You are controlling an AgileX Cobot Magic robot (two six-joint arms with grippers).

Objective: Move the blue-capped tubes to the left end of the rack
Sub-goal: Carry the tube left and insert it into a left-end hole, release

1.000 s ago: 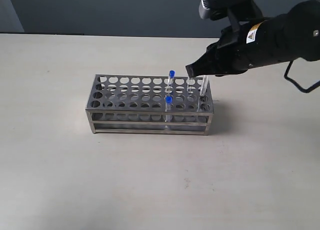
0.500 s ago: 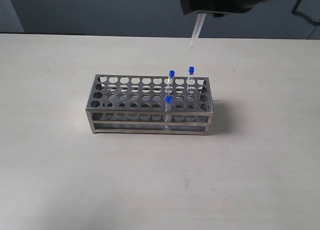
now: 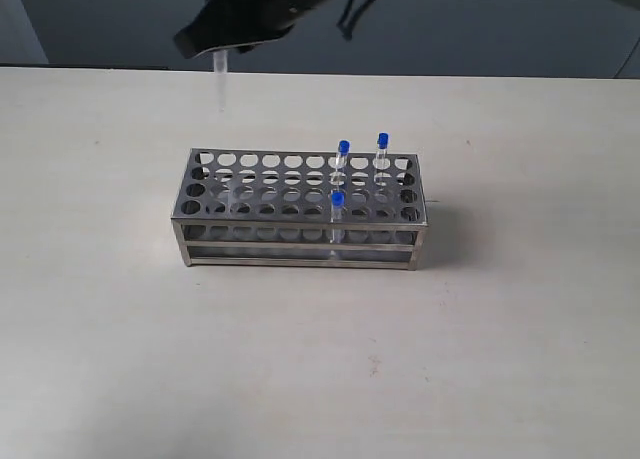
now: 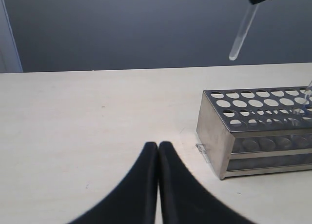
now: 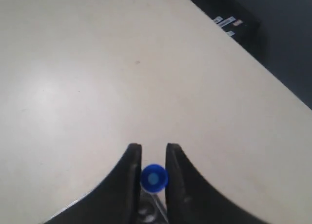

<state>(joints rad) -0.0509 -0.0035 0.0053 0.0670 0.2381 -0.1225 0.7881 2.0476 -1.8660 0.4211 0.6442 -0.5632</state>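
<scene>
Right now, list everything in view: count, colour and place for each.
rack: one, grey metal, middle of the table.
tubes in the rack: three, clear with blue caps, upright toward its right end.
held tube: one, clear with a blue cap, in the air near the rack's left end.
table: one, beige, under everything.
wall: one, dark grey, behind the table.
left gripper: black, shut and empty, above the table, off to the rack's left.
right gripper: black, shut on the held tube.
</scene>
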